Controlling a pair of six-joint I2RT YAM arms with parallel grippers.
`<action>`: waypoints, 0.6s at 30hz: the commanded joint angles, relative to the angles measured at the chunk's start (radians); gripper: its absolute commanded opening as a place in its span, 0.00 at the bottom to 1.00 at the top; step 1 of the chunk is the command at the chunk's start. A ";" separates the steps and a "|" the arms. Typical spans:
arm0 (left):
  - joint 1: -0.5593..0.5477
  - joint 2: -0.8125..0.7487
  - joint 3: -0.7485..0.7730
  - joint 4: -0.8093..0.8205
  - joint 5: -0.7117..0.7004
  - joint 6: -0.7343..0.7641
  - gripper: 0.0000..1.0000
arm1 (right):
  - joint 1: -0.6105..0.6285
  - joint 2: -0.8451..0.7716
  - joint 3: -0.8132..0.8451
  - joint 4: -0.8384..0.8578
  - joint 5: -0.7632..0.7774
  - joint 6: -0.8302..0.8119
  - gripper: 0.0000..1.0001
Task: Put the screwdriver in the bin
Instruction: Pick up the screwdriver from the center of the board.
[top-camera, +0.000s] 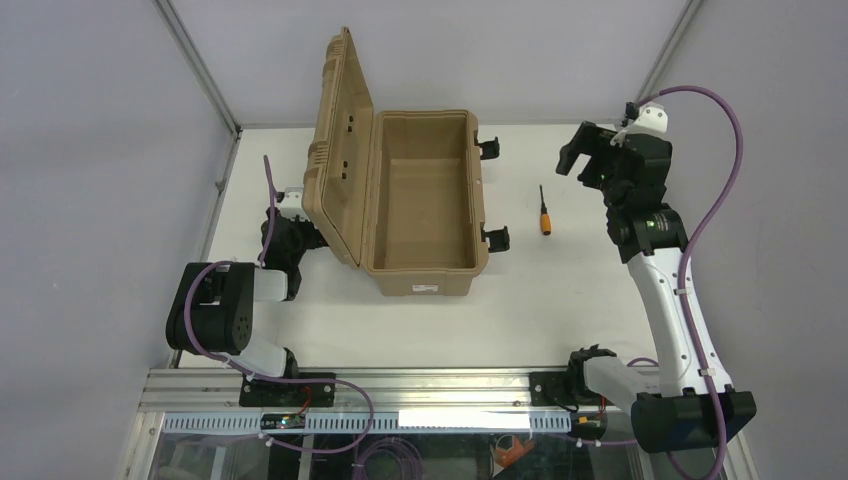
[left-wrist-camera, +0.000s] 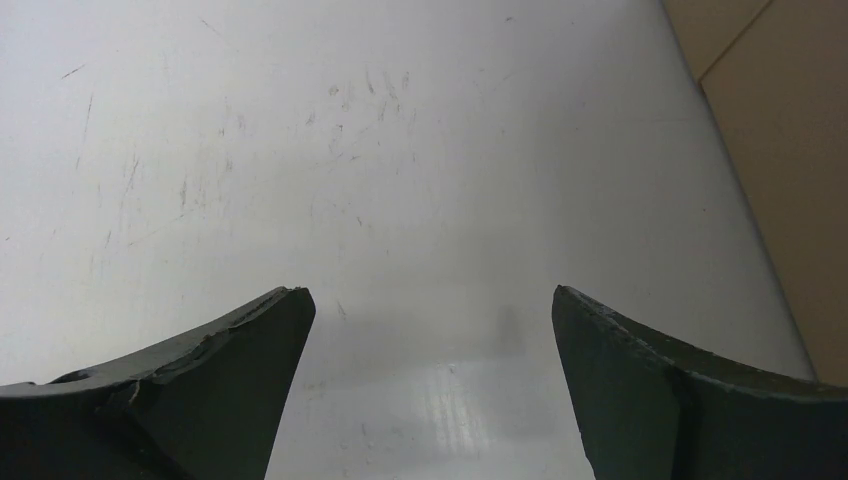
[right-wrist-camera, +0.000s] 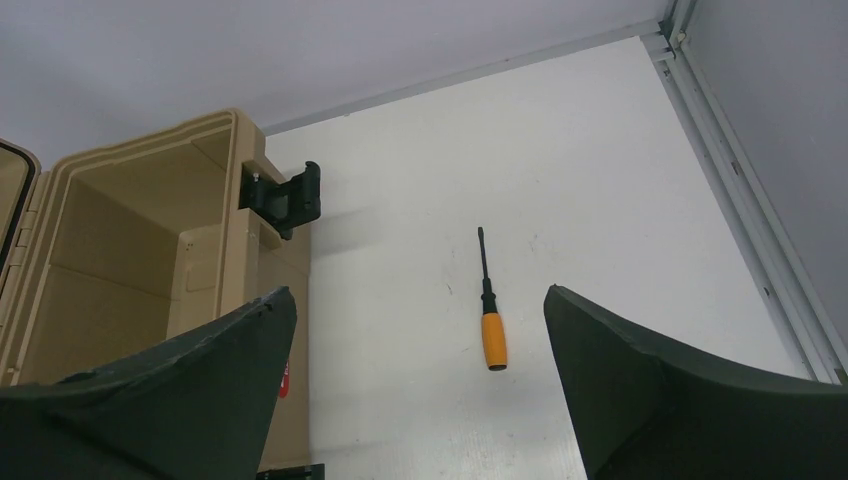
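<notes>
**A:** What is the right gripper (right-wrist-camera: 420, 300) doing?

**B:** It hangs above the desk (right-wrist-camera: 600, 150) with its jaws spread wide and nothing between them. In its wrist view the screwdriver (right-wrist-camera: 488, 300) lies flat on the desk, ahead of and below the gripper. It is framed between the two fingers, a little nearer the right one. The orange handle points back toward the wrist and the thin black shaft points away.

**A:** And the bin?

**B:** The bin (right-wrist-camera: 215, 260) stands to that gripper's left, well apart from the screwdriver. Its lid (top-camera: 340, 150) is swung up on the side farthest from the gripper. A black latch (right-wrist-camera: 285, 195) hangs on the wall facing the screwdriver.

**A:** What about the left gripper?

**B:** The left gripper (left-wrist-camera: 430, 295) is also spread open and holds nothing. It sits low over the scratched desk, and a tan face of the bin shows off to its right. From overhead, the raised lid partly hides it.
</notes>
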 joint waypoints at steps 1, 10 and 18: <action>0.005 -0.031 -0.006 0.032 0.021 -0.011 0.99 | 0.006 -0.019 -0.010 0.040 -0.010 -0.014 0.99; 0.005 -0.031 -0.006 0.031 0.022 -0.011 0.99 | 0.006 -0.020 -0.012 0.054 0.011 -0.006 0.99; 0.006 -0.031 -0.006 0.032 0.022 -0.011 0.99 | 0.005 0.009 0.056 -0.018 0.017 -0.031 0.99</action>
